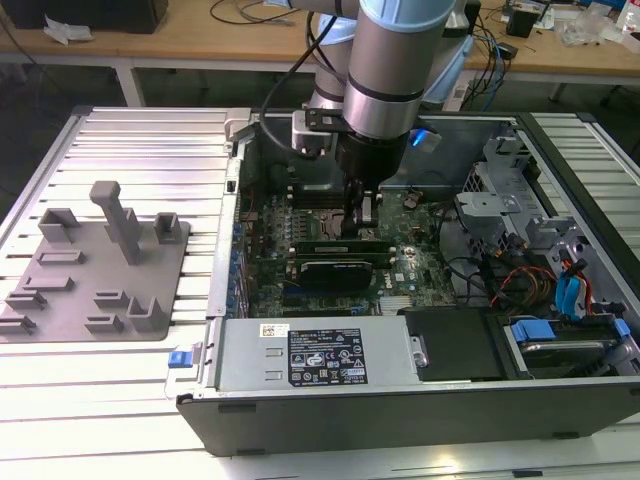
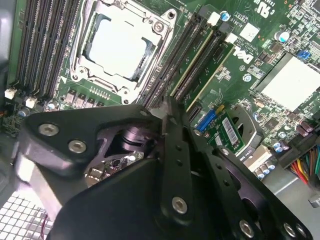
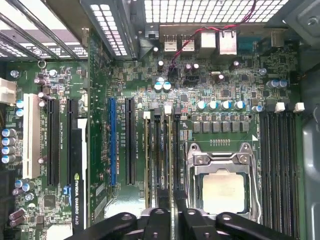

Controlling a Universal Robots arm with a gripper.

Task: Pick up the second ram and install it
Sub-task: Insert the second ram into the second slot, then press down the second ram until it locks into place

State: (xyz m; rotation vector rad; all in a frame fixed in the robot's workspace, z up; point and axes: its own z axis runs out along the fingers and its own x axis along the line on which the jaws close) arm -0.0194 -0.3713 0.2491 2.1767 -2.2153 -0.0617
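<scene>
The end effector (image 3: 170, 200) is narrow, its fingers closed on the top edge of the second ram (image 3: 172, 162), which stands on edge in 1 of the slots just beside the CPU socket (image 3: 222, 185) inside the open computer case (image 1: 400, 410). The stick looks light, thin and stiff but fragile. It is best held by its 2 flat faces near the middle of the upper edge, away from the contacts.

I see a ribbed metal table (image 1: 140, 130) carrying everything. On it, toward the exterior view's left, lies a grey fixture tray (image 1: 95, 270) (moulded holders standing up from it). Just beside that, to the right, sits the open computer case (image 1: 400, 390), lying flat.
</scene>
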